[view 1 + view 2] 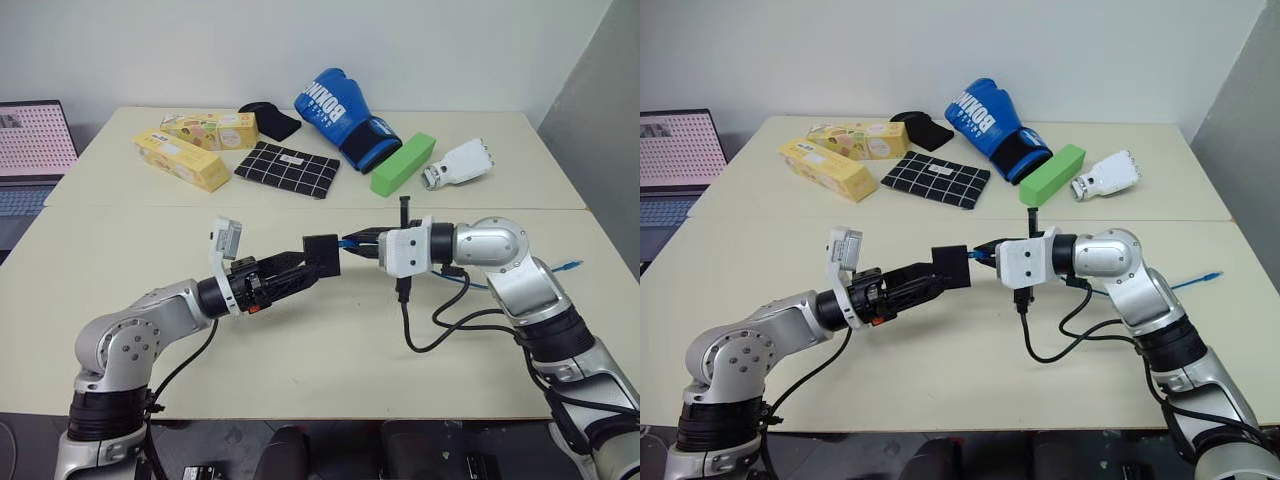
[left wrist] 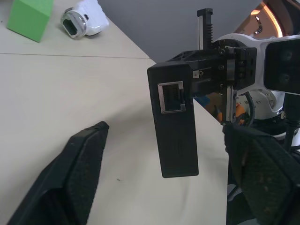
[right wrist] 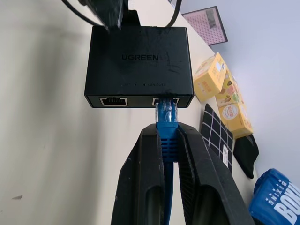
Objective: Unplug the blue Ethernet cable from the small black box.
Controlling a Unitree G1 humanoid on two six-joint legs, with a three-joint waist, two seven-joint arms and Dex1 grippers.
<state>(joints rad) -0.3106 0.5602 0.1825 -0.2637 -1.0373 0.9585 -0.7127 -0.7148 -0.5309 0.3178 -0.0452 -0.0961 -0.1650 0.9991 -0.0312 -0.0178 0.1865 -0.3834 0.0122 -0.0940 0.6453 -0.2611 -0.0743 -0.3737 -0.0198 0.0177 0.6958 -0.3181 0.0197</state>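
Above tabletop [image 1: 300,350], right pincer [image 3: 167,140] pinches blue Ethernet cable [image 3: 166,119] level.

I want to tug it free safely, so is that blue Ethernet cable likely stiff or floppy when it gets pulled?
Probably floppy along its length: past the right gripper, the blue Ethernet cable trails loosely over the table. The short stretch at the plug looks stiffer, running straight from the fingers into the small black box. It seems light.
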